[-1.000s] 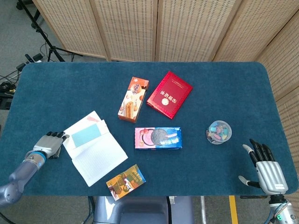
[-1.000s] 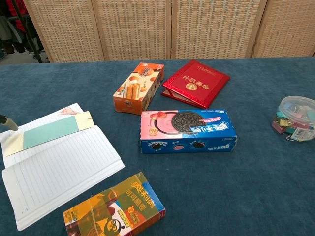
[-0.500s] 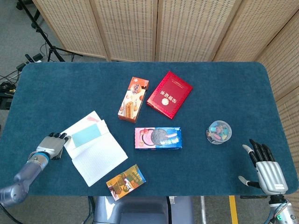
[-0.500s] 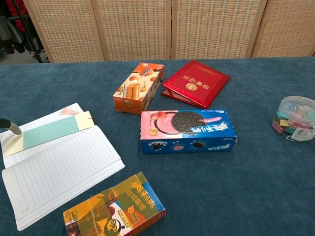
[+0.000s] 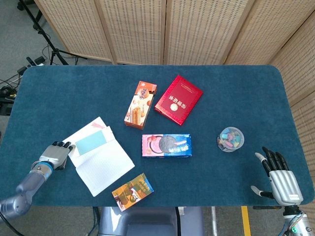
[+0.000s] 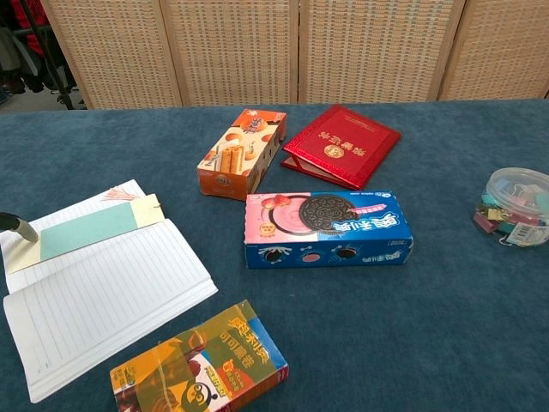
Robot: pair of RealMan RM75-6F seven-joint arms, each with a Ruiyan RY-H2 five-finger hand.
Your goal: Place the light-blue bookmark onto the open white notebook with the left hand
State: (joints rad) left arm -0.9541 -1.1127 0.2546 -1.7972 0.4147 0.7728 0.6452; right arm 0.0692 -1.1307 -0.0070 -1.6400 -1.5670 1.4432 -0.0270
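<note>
The light-blue bookmark [image 5: 90, 142] is laid flat across the upper page of the open white notebook [image 5: 101, 162] — released, with nothing gripping it. The left hand [image 5: 55, 155] is seen just beside the notebook's left edge, its fingers about half open, their tips at that edge. The right hand [image 5: 279, 177] is held flat and spread at the table's [image 5: 236, 93] near right corner — well apart from everything.

Light-blue bookmark [image 6: 88, 230] flat on open notebook [image 6: 103, 296]

Blue table [image 5: 74, 93], open notebook [image 5: 101, 164], snack boxes [image 5: 166, 145], red booklet [image 5: 178, 100], seemingly clip tub [image 5: 230, 138]
</note>
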